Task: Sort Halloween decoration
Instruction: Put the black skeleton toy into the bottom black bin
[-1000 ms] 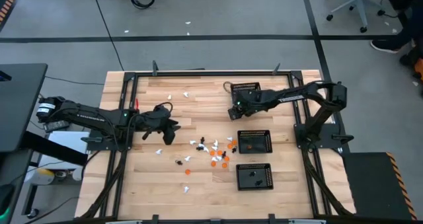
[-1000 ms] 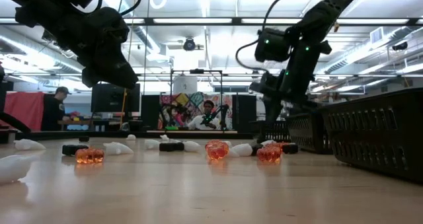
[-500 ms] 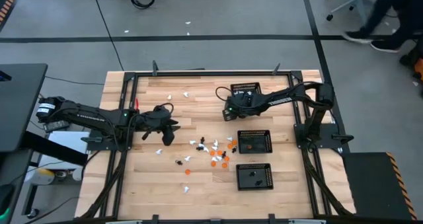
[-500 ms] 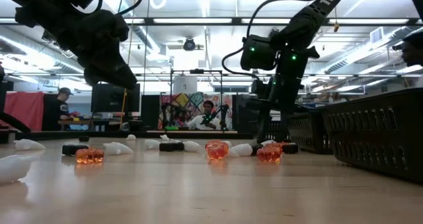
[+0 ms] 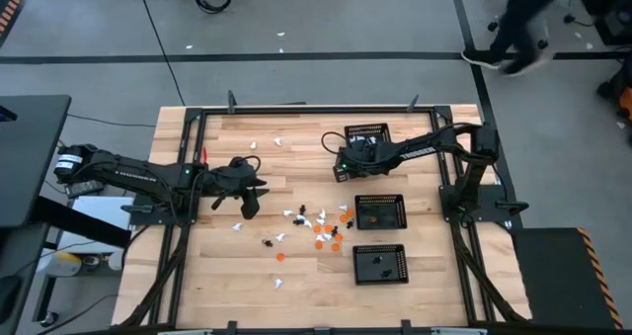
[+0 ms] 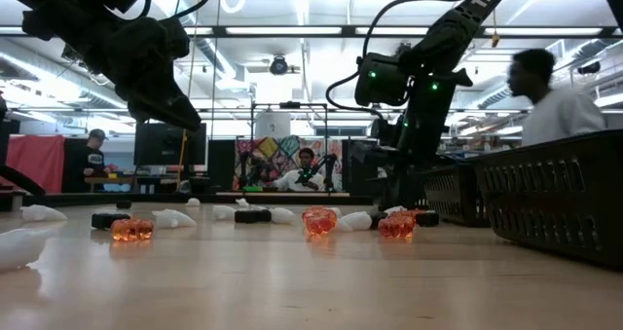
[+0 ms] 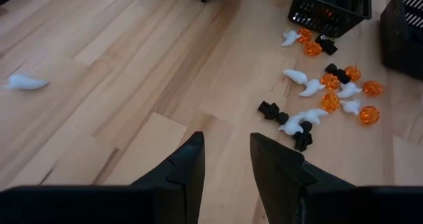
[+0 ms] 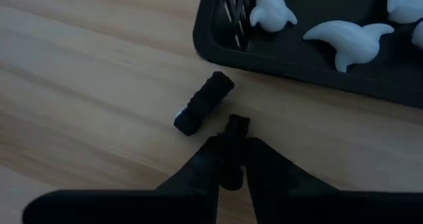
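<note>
1. The wooden tabletop [image 5: 227, 266] sits in a metal frame in an open workshop. A person [image 6: 545, 101] passes behind it.
2. Nearest, the loose Halloween decoration [image 5: 314, 226] lies scattered mid-table: white, orange and black figures waiting to be sorted.
3. Beside them, two mesh trays [image 5: 380, 211] each hold a few pieces, apparently one colour per tray.
4. The left pincer [image 7: 226, 164] hovers over bare wood short of the pile, fingers parted and empty, seemingly waiting.
5. Farther off, the right pincer [image 8: 230, 159] hangs low by the far tray [image 8: 291, 49], which holds white figures. Its fingers pinch a small black figure [image 8: 236, 126]; another black piece [image 8: 203, 104] lies just beside.
</note>
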Available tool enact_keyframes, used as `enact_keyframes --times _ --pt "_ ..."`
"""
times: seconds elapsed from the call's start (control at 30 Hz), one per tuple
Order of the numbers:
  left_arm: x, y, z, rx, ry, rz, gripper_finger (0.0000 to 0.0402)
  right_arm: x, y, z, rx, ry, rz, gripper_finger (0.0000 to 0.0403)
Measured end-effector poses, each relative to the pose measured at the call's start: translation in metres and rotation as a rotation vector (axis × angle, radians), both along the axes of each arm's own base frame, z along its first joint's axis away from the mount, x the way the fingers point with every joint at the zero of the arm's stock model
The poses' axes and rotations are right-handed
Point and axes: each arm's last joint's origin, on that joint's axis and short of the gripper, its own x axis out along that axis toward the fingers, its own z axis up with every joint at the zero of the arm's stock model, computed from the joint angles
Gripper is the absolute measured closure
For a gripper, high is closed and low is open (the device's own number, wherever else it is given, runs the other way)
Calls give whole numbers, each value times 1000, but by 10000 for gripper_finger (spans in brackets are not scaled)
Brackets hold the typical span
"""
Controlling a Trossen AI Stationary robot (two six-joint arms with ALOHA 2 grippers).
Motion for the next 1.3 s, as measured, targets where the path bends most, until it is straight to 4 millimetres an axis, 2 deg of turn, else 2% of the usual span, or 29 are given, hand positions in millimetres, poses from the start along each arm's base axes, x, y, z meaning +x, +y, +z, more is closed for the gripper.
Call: enact_keyframes --times 0.37,0.5,0.67,0.83,1.03,1.17,1.3 --pt "0 0 0 0 1 0 271 0 6 3 16 11 79 343" --pt "0 0 0 -4 0 3 271 1 15 17 91 -15 259 343" --pt "0 0 0 -6 -6 5 271 0 29 46 86 -91 515 343" --pt "0 3 1 -6 -13 41 271 -9 49 82 65 -205 739 343" --pt "4 17 5 -59 -95 168 271 -26 79 119 55 -326 1002 343" --pt "5 27 9 -88 -149 239 271 -42 105 127 113 -307 1176 343" --pt "4 35 9 -123 -174 305 271 -58 140 115 286 -293 1365 339"
